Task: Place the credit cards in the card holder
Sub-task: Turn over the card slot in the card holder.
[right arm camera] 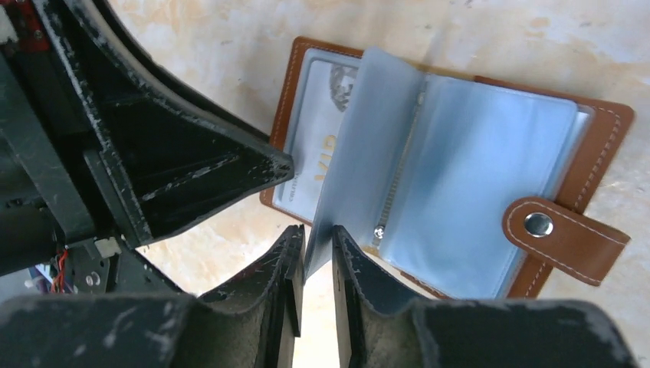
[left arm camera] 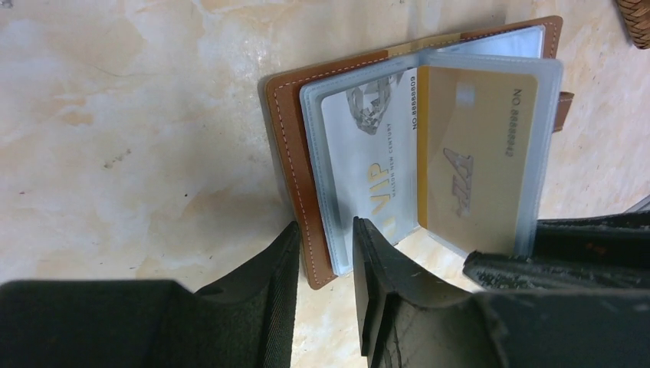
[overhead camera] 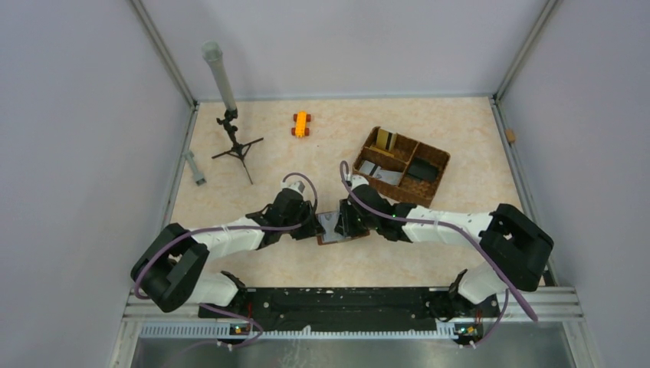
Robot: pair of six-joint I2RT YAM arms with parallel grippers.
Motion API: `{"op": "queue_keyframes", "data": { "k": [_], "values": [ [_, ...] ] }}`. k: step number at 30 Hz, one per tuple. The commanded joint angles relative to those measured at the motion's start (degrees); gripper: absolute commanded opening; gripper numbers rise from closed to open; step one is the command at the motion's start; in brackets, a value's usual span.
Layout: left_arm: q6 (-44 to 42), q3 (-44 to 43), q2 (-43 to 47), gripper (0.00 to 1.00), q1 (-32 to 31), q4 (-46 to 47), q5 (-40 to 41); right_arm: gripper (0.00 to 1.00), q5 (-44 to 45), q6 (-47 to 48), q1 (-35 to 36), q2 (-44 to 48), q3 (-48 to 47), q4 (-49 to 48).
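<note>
I see the card holder point(overhead camera: 338, 228) lying open between both arms, my left gripper point(left arm camera: 326, 253) open around its brown cover edge at 9 o'clock, my right gripper point(right arm camera: 316, 257) open around a raised sleeve point(right arm camera: 360, 146), remaining credit cards point(overhead camera: 385, 141) in the basket point(overhead camera: 438, 157) at 1 o'clock.

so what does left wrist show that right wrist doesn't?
Only left wrist: the gold card in its clear sleeve, and the left jaws astride the holder's brown cover edge.
Only right wrist: the snap tab's metal button, and the right jaws parted around a raised sleeve.
Both: the open card holder and the silver VIP card on the table.
</note>
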State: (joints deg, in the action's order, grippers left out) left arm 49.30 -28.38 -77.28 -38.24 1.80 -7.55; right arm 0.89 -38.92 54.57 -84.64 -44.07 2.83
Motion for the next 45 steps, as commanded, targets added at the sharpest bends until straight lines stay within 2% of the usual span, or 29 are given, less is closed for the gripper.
{"op": "queue_keyframes", "data": {
  "k": [1,7,14,19,25,29,33,35,38,39,45],
  "values": [
    [-0.8,0.6,1.9,0.36,0.3,0.4,2.4,0.23,1.4,1.3,2.3,-1.6,-4.5,-0.1],
    [-1.1,1.2,4.6,0.38,1.0,-1.0,3.8,0.31,1.3,1.3,3.3,-2.6,-5.6,-0.5],
    [-1.9,3.3,12.1,0.40,1.8,-1.5,4.7,0.51,1.4,1.6,3.5,-1.6,-6.1,0.3],
    [-2.8,3.6,16.2,0.42,2.0,-1.2,4.7,0.56,4.3,1.5,3.5,0.4,-5.9,1.9],
    [-2.8,3.0,14.1,0.42,3.6,-0.4,2.3,0.61,6.4,2.6,3.7,-0.7,-6.1,2.8],
    [-2.9,2.9,13.4,0.42,6.6,-0.2,-0.1,0.69,11.7,3.8,3.6,1.2,-7.6,7.3],
    [-4.8,0.9,15.5,0.57,11.9,-4.0,-4.0,0.72,14.7,9.2,0.0,3.1,-11.7,13.9],
    [-6.8,-2.0,17.0,0.74,15.2,-8.0,-5.8,0.72,14.2,13.0,-3.4,4.5,-13.6,16.1],
    [-11.1,-7.1,18.8,0.95,20.0,-15.4,-7.0,0.74,16.2,19.4,-8.5,6.0,-17.4,20.1],
    [-12.9,-9.1,19.3,0.98,21.2,-17.8,-6.9,0.75,17.0,21.7,-10.3,6.2,-18.6,21.1],
    [-25.1,-21.7,19.5,0.99,27.7,-30.7,-4.3,0.78,18.1,34.8,-21.7,3.4,-24.9,19.0]
  ]
}}
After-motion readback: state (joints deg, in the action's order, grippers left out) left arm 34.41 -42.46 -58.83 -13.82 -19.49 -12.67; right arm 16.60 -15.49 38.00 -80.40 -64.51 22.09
